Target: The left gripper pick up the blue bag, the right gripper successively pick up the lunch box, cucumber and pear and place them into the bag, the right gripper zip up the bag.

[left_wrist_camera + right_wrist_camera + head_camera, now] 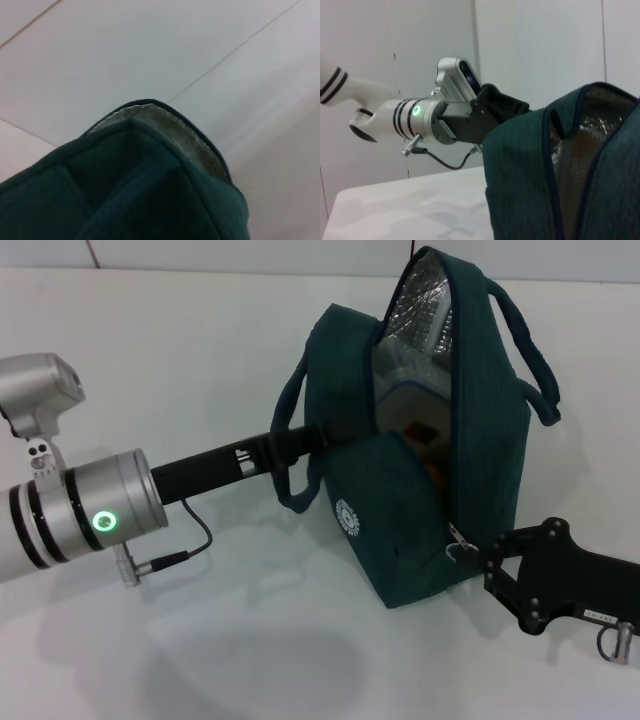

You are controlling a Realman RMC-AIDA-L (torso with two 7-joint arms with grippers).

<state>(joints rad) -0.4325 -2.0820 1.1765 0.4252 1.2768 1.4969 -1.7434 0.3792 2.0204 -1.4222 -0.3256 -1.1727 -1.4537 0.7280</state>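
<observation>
The blue bag point(400, 530) stands upright on the white table, its top unzipped and its foil lining showing. My left gripper point(345, 437) reaches in from the left and is shut on the bag's near rim; the right wrist view shows the left gripper point(502, 107) clamped over the bag point(520, 175) edge. Inside lies the lunch box point(405, 405) with its red sticker. Below it shows an orange patch that looks like the pear point(436, 474). The cucumber is hidden. My right gripper point(492, 558) sits at the bag's lower right corner, just beside the ring zip pull point(460, 546). The left wrist view holds the bag's fabric point(125, 190) and foil-lined rim.
The white table point(200, 360) spreads to the left and behind the bag. A thin black cable point(190, 550) hangs from the left wrist's silver cylinder point(100, 515) close to the tabletop. A pale wall stands behind.
</observation>
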